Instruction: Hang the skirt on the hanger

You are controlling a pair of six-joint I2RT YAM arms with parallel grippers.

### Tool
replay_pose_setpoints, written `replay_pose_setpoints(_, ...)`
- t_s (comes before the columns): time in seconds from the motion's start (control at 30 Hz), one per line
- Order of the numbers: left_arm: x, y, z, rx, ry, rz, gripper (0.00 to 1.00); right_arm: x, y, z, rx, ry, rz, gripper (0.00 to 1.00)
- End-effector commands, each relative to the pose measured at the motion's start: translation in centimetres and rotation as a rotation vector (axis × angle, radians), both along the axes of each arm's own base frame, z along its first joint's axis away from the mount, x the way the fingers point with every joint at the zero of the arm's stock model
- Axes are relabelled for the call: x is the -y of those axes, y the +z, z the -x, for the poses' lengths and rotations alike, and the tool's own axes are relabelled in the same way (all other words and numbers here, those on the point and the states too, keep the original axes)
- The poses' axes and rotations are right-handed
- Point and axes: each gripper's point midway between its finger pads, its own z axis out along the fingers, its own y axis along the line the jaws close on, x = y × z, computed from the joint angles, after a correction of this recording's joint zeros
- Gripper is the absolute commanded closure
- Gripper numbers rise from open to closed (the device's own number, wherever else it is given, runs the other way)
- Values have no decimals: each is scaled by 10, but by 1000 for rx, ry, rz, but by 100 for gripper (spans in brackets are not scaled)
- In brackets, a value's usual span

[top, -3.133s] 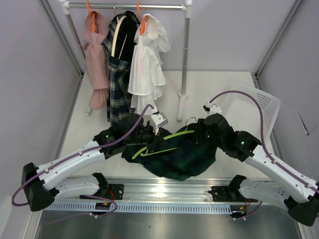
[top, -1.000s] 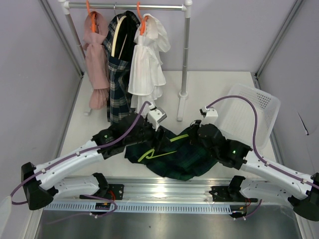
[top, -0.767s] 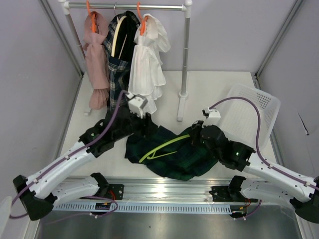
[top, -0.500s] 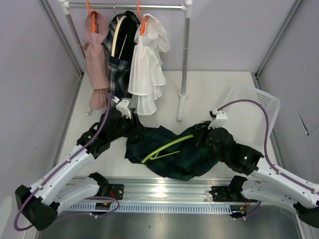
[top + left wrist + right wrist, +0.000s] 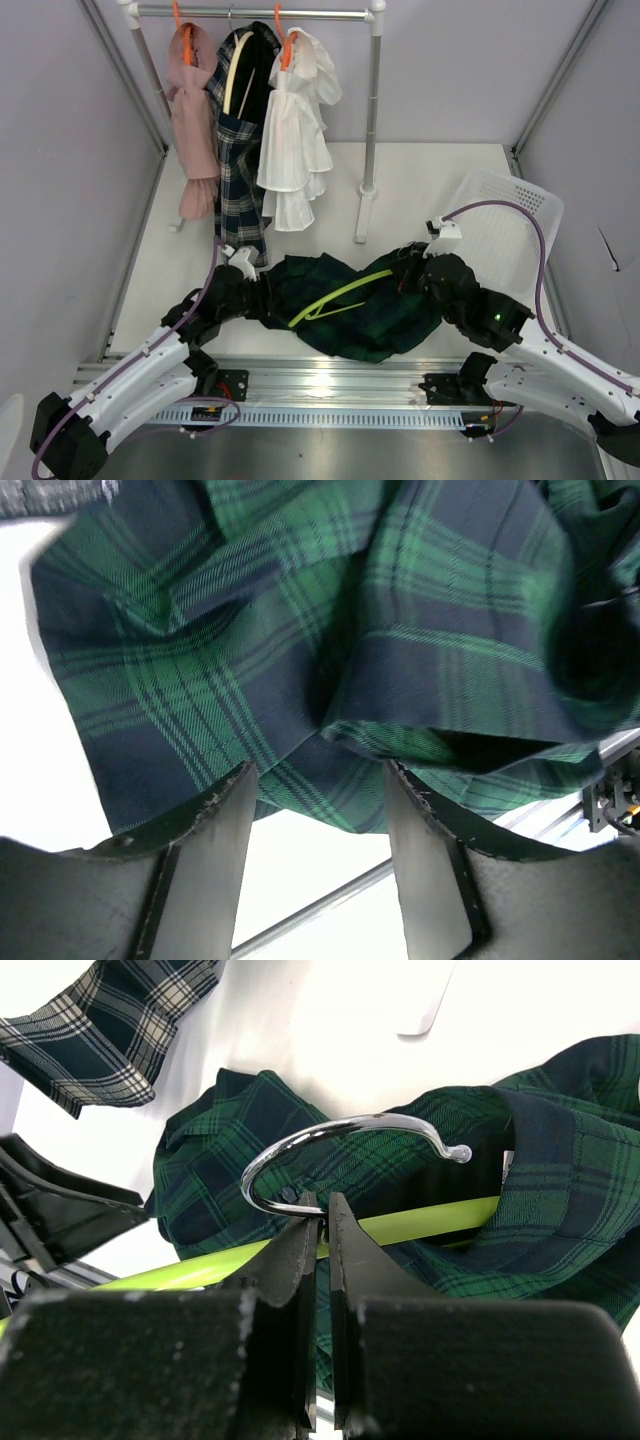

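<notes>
The dark green tartan skirt (image 5: 375, 315) lies crumpled on the table between the arms. Across it runs the lime-green hanger (image 5: 340, 294), partly tucked under the cloth at its right end. My right gripper (image 5: 408, 272) is shut on the hanger at the foot of its metal hook (image 5: 340, 1130), with the green bar (image 5: 430, 1222) passing behind my fingers and the skirt (image 5: 570, 1190) draped over it. My left gripper (image 5: 262, 292) sits low at the skirt's left edge. In the left wrist view it (image 5: 318, 770) is open, and the skirt's hem (image 5: 300, 630) lies just at the fingertips.
A clothes rack (image 5: 372, 120) stands at the back with a pink garment (image 5: 195, 110), a navy-and-white checked garment (image 5: 240, 150) and a white ruffled garment (image 5: 295, 130). A white basket (image 5: 505, 225) sits at the right. A metal rail (image 5: 320, 385) runs along the near edge.
My left arm pulled back off the skirt, swung left, then dropped low to the skirt's left edge with wider jaws. The right gripper carried the hanger slightly right.
</notes>
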Motion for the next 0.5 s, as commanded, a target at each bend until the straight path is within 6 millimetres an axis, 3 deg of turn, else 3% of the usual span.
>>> replay_pose_setpoints(0.0, 13, 12, -9, 48, 3, 93, 44, 4, 8, -3, 21, -23, -29, 100)
replay_pose_setpoints(0.47, 31, -7, -19, 66, -49, 71, 55, 5, 10, -6, 18, -21, -38, 100)
